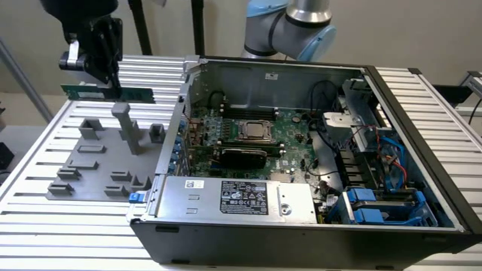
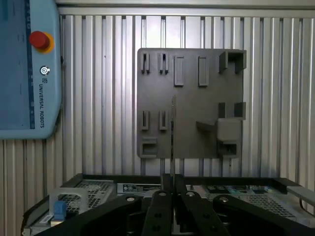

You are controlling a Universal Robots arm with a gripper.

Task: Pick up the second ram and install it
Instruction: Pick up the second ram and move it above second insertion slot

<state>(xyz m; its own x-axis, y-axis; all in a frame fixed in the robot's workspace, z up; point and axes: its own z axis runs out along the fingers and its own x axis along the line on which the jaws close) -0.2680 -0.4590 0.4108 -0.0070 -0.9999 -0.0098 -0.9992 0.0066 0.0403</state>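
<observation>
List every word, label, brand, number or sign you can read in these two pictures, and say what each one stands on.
"UNIVERSAL ROBOTS": on the blue teach pendant, next to a small round logo, near its red button.
Black label on the silver power supply: print too small to read.
White sticker next to that label: too small to read.
The second ram: no legible print.

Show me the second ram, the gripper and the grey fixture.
second ram [image 1: 139, 94]: exterior view, green board's free end.
gripper [image 1: 113, 82]: exterior view, between the fingertips.
grey fixture [image 1: 105, 161]: exterior view, bare flat base.
</observation>
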